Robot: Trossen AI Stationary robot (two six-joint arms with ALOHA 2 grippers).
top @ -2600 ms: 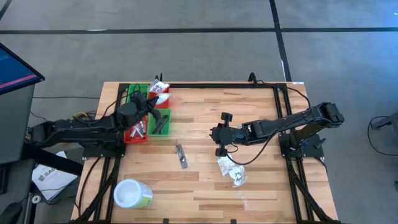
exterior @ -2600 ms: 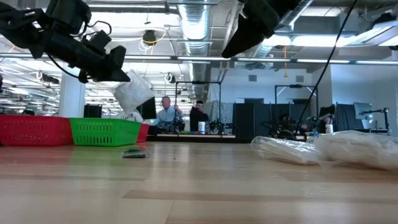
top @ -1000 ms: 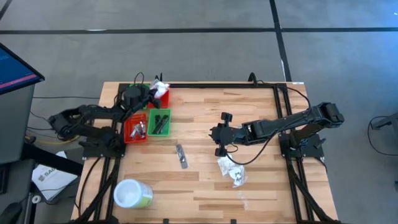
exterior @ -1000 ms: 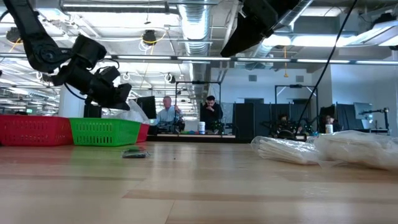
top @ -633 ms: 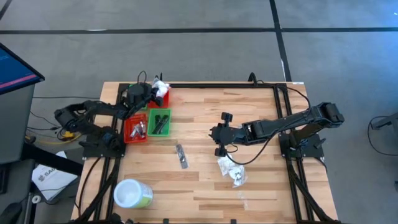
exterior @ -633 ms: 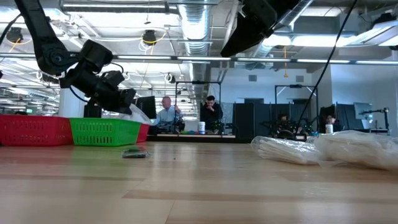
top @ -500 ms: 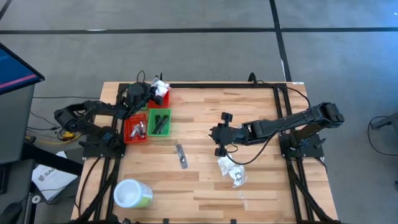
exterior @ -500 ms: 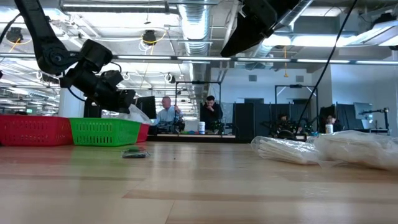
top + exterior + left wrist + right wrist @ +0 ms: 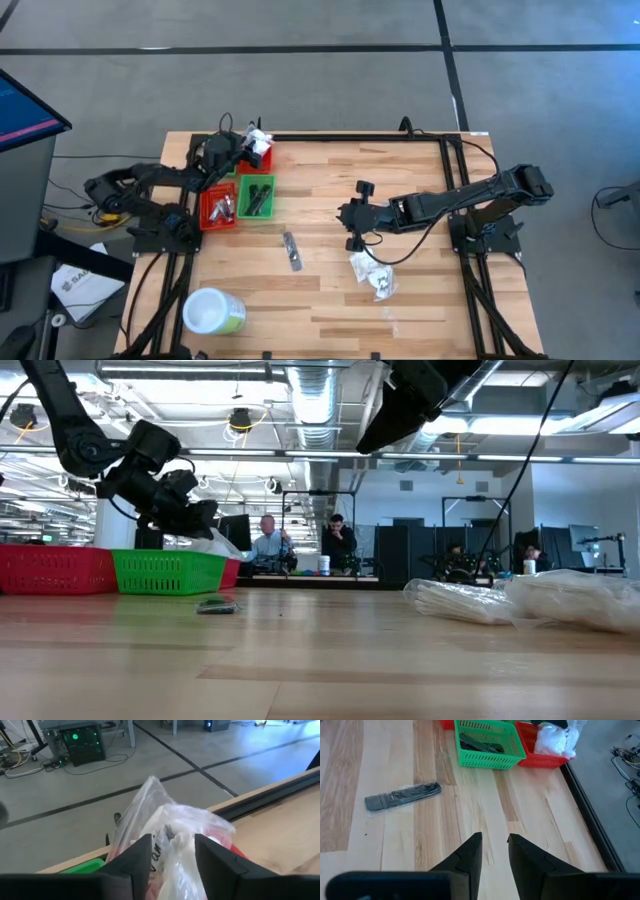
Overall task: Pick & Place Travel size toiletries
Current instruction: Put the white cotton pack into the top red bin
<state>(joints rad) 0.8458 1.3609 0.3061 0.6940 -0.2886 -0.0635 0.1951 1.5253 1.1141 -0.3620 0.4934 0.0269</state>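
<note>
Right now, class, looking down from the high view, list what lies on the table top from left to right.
White-lidded green tub → red bin → green bin → black comb → white plastic-wrapped packets.

White crinkly plastic-wrapped packets, dark print on the film, bunched in the far red bin directly between the left gripper's parted fingers, film peaking up ahead of the tips. Two more clear-wrapped packets lie flat on the table just below the right gripper. Dark comb in clear sleeve lies flat ahead of that gripper, slightly angled. Silvery items in the near red bin and dark pieces in the green bin; detail not resolvable.
</note>
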